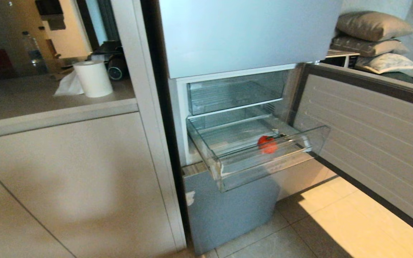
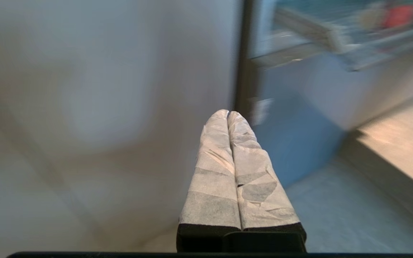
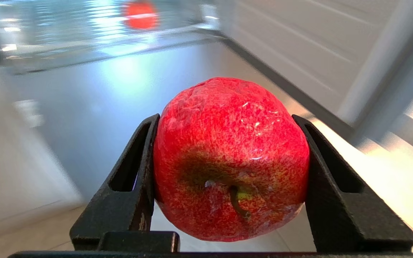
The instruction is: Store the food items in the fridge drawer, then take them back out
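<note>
Head view, left side: a countertop [image 1: 31,96] is carrying a roll of paper towel [image 1: 93,78] near its right end, with a clear bottle [image 1: 33,53] standing further back toward the left. Below it a pale cabinet front [image 1: 66,179] is running down toward the floor.

Centre: the fridge [image 1: 242,32] is standing with its lower compartment door [image 1: 371,136] swung open to the right. An upper clear flat-fronted compartment [image 1: 233,94] is sitting closed. Beneath it the fridge drawer [image 1: 264,168] is sitting pulled out, its clear front lip facing the camera. One small red-orange tomato [image 1: 267,144] is lying on the ribbed bottom, toward the drawer's front right area, just behind the lip.

Right, background: stacked pillows [image 1: 371,39] are lying beyond the door's top edge. A tiled floor [image 1: 335,222] is showing below the door.

Neither arm is appearing in the head view.

Left gripper [image 2: 228,114]: taped fingers [image 2: 213,172] are pressing together, nothing between them; it is pointing toward the cabinet front beside the fridge.

Right gripper [image 3: 228,118]: black fingers [image 3: 134,168] are clamping a red apple [image 3: 229,157] from both sides, stem end facing the wrist camera. It is pointing at the drawer from low in front; the tomato [image 3: 140,14] is showing blurred ahead.
</note>
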You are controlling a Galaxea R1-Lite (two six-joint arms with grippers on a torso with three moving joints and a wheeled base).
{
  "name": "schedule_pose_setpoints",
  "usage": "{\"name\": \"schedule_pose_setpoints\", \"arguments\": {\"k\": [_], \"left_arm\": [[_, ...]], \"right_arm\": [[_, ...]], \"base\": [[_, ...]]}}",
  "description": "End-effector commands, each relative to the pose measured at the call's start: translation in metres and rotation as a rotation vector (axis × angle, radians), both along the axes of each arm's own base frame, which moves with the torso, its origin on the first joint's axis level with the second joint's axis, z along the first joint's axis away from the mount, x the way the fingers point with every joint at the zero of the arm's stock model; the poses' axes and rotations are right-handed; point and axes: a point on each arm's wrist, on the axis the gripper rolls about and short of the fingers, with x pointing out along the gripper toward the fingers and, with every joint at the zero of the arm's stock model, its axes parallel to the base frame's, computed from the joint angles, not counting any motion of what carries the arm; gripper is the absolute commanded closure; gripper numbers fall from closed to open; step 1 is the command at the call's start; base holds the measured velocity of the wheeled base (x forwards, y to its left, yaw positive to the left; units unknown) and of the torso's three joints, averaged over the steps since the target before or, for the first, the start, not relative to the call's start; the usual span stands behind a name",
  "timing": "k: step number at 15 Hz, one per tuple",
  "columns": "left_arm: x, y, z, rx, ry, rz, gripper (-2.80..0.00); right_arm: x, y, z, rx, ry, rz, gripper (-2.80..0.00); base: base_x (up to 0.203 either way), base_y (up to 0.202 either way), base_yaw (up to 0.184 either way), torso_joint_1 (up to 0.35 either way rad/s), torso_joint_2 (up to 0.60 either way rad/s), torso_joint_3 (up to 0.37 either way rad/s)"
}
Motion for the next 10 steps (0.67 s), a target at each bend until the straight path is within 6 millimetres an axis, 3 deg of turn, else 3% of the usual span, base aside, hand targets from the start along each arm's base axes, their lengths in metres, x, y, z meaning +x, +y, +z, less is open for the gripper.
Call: {"name": "schedule_pose_setpoints", "arguments": {"k": [1, 4, 6, 10], "left_arm": [[0.0, 0.0, 0.0, 0.0, -0.001, 0.0, 0.0], [0.0, 0.0, 0.0, 0.0, -0.001, 0.0, 0.0], [0.0, 0.0, 0.0, 0.0, -0.002, 0.0, 0.0], [0.0, 0.0, 0.0, 0.0, -0.001, 0.0, 0.0]], "right_arm": [[0.0, 0.0, 0.0, -0.001, 0.003, 0.0, 0.0], [0.001, 0.0, 0.0, -0.013, 0.013, 0.005, 0.0], [0.008, 0.0, 0.006, -0.02, 0.084, -0.001, 0.0], [0.039, -0.005, 0.061, 0.127, 0.142, -0.257, 0.0]], "base": [[-0.002, 0.008, -0.17, 0.003, 0.0, 0.003], [-0.001, 0.006, -0.135, 0.003, 0.0, 0.004], [0.0, 0.0, 0.0, 0.0, 0.0, 0.0], [0.0, 0.0, 0.0, 0.0, 0.0, 0.0]]}}
